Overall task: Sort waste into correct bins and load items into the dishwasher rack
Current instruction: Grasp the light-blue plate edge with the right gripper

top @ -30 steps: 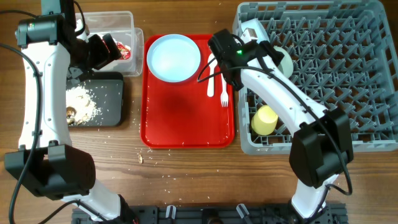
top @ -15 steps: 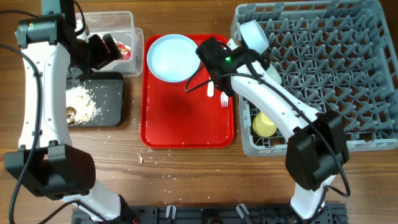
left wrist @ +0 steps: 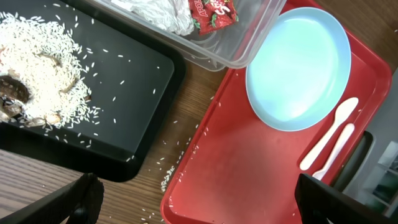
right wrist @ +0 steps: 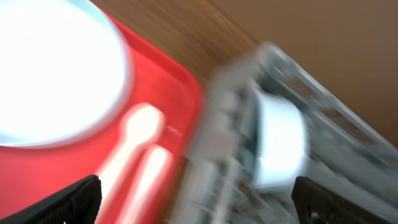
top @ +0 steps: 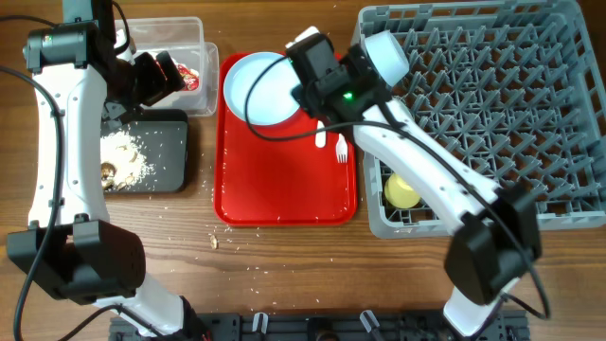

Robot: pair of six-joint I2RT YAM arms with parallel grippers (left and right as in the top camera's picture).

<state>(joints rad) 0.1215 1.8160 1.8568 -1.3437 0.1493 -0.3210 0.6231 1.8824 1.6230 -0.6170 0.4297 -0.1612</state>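
Note:
The pale blue plate (top: 263,90) lies on the red tray (top: 284,189). A white spoon (top: 321,134) and fork (top: 341,147) lie to its right. My right gripper (top: 317,71) hangs open and empty over the plate's right edge. Its wrist view is blurred and shows the plate (right wrist: 50,68), the spoon (right wrist: 134,137) and the right gripper (right wrist: 208,205). A pale blue bowl (top: 385,57) stands on edge in the dishwasher rack (top: 511,104), and a yellow cup (top: 401,192) lies in the rack's near corner. My left gripper (top: 151,76) is open by the clear tub (top: 170,43). The left gripper (left wrist: 199,208) holds nothing.
The clear tub (left wrist: 224,46) holds the red-and-white wrapper (left wrist: 211,12). The black tray (left wrist: 134,93) carries white rice-like scraps (left wrist: 37,68) with brown bits. Loose grains lie on the wood in front of the red tray (left wrist: 249,168). The right arm crosses the rack's left edge.
My right gripper has opened, leaving the pale blue bowl standing in the rack. It has moved left over the plate. The left arm has not moved.

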